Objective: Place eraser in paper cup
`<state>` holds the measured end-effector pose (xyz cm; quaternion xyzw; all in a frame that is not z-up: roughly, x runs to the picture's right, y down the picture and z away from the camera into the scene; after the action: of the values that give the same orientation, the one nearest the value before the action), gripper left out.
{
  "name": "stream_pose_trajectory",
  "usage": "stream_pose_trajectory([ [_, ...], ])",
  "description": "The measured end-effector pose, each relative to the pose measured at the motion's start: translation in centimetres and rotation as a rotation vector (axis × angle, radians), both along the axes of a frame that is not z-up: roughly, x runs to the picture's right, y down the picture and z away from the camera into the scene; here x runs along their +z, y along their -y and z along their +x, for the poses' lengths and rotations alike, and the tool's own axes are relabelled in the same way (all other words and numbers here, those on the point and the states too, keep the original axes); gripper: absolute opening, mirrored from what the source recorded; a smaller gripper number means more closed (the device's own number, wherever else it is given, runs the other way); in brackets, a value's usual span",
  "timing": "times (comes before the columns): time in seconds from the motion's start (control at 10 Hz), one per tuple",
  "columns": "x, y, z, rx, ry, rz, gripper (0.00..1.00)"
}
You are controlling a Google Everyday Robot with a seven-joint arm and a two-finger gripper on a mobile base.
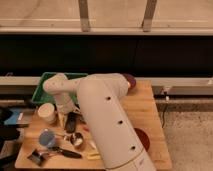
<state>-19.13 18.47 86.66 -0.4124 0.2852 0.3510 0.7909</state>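
Note:
The off-white paper cup (46, 113) stands upright on the left part of the wooden table (145, 107). The black eraser (71, 122) lies on the table just right of the cup. My gripper (62, 119) hangs from the white arm (100, 115) and points down over the eraser, with its fingers on either side of it. The arm covers much of the table's middle.
A green tray (47, 80) sits behind the cup. A small blue cup (47, 138), a metal cup (76, 139) and a black-handled tool (62, 152) lie at the front left. A red dish (142, 138) is partly hidden at the right, a dark round thing (131, 80) at the back.

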Motion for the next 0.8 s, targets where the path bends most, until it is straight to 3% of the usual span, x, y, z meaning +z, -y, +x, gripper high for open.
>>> stream_pose_trajectory([
  [0.2,-0.33,0.45,-0.12,0.000,0.001,0.001,0.06],
  [0.3,-0.40,0.54,-0.19,-0.005,0.001,0.002,0.01],
  [0.7,-0.67,0.81,-0.18,-0.002,0.002,0.002,0.00],
  [0.8,-1.01,1.09,-0.32,0.017,0.022,0.025,0.00],
])
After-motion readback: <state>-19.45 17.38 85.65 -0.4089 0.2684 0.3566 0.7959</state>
